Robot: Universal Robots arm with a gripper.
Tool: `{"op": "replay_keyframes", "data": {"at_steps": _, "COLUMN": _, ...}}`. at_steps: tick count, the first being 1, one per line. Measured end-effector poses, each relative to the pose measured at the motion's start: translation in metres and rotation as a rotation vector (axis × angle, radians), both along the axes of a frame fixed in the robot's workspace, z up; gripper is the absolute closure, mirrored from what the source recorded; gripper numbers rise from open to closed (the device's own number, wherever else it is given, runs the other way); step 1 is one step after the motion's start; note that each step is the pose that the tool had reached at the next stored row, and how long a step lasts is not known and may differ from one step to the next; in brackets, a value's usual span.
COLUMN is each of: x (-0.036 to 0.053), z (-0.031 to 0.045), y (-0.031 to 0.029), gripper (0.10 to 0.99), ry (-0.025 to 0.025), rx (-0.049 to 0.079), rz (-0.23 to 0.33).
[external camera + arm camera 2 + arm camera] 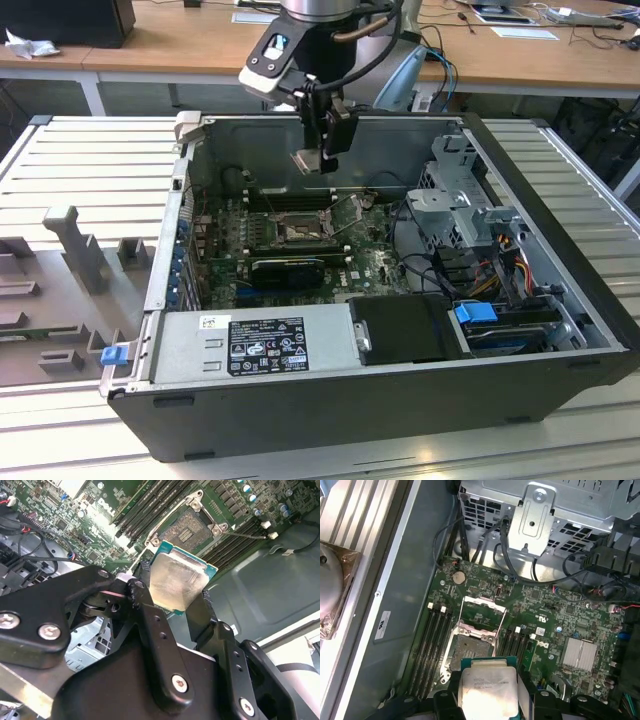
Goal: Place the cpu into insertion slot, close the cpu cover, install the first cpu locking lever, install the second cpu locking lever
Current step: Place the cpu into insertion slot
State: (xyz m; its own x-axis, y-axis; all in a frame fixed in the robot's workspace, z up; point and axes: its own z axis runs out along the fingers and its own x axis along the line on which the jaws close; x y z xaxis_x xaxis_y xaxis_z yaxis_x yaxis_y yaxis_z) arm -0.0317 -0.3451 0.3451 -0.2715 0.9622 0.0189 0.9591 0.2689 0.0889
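The gripper (pixel 175 592) is clamping the cpu (pixel 487 690) by its edges, hovering above the open slot (pixel 470 646), its cover (pixel 483 614) standing raised.

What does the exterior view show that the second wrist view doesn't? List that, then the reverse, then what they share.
Exterior view adds: the whole open computer case, its labelled power supply, the drive cage and the ribbed table underneath.
Second wrist view adds: the cpu close up, silvery face with a green edge, and the screws on the black fingers of the tool.
Both: the tool shut on the cpu, raised above the motherboard, with the insertion slot lying open.
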Motion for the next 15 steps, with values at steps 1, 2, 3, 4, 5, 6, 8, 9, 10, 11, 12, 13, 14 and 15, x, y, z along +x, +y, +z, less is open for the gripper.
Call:
{"op": "replay_keyframes", "data": {"at_steps": 1, "x": 0.0000, "z": -0.0002, "y": 0.0000, "gripper": 0.557, "ry": 0.0000, "rx": 0.000, "rz": -0.002}}
{"op": "replay_keyframes", "data": {"at_steps": 2, "x": 0.0000, "z": -0.0007, "y": 0.0000, "gripper": 0.557, "ry": 0.0000, "rx": 0.000, "rz": -0.005}}
{"op": "replay_keyframes", "data": {"at_steps": 3, "x": 0.0000, "z": -0.0010, "y": 0.0000, "gripper": 0.557, "ry": 0.0000, "rx": 0.000, "rz": -0.007}}
{"op": "replay_keyframes", "data": {"at_steps": 4, "x": 0.0000, "z": -0.0011, "y": 0.0000, "gripper": 0.557, "ry": 0.0001, "rx": 0.000, "rz": -0.008}}
{"op": "replay_keyframes", "data": {"at_steps": 5, "x": 0.0000, "z": -0.0015, "y": 0.0000, "gripper": 0.557, "ry": 0.0000, "rx": 0.000, "rz": -0.010}}
{"op": "replay_keyframes", "data": {"at_steps": 6, "x": 0.0000, "z": -0.0018, "y": 0.0000, "gripper": 0.557, "ry": 0.0000, "rx": 0.000, "rz": -0.012}}
{"op": "replay_keyframes", "data": {"at_steps": 8, "x": 0.0000, "z": -0.0022, "y": 0.0000, "gripper": 0.557, "ry": 0.0000, "rx": 0.000, "rz": -0.015}}
{"op": "replay_keyframes", "data": {"at_steps": 9, "x": 0.0000, "z": -0.0025, "y": 0.0000, "gripper": 0.557, "ry": 0.0000, "rx": 0.000, "rz": -0.018}}
{"op": "replay_keyframes", "data": {"at_steps": 10, "x": 0.0000, "z": -0.0026, "y": 0.0000, "gripper": 0.557, "ry": 0.0000, "rx": 0.000, "rz": -0.019}}
{"op": "replay_keyframes", "data": {"at_steps": 11, "x": 0.0000, "z": -0.0027, "y": 0.0000, "gripper": 0.557, "ry": 0.0000, "rx": 0.000, "rz": -0.020}}
{"op": "replay_keyframes", "data": {"at_steps": 12, "x": 0.0000, "z": -0.0029, "y": 0.0000, "gripper": 0.557, "ry": 0.0000, "rx": 0.000, "rz": -0.022}}
{"op": "replay_keyframes", "data": {"at_steps": 13, "x": 0.0000, "z": -0.0030, "y": 0.0000, "gripper": 0.557, "ry": 0.0000, "rx": 0.000, "rz": -0.023}}
{"op": "replay_keyframes", "data": {"at_steps": 14, "x": 0.0000, "z": -0.0032, "y": 0.0000, "gripper": 0.557, "ry": 0.0000, "rx": 0.000, "rz": -0.025}}
{"op": "replay_keyframes", "data": {"at_steps": 15, "x": 0.0000, "z": -0.0033, "y": 0.0000, "gripper": 0.557, "ry": 0.0000, "rx": 0.000, "rz": -0.026}}
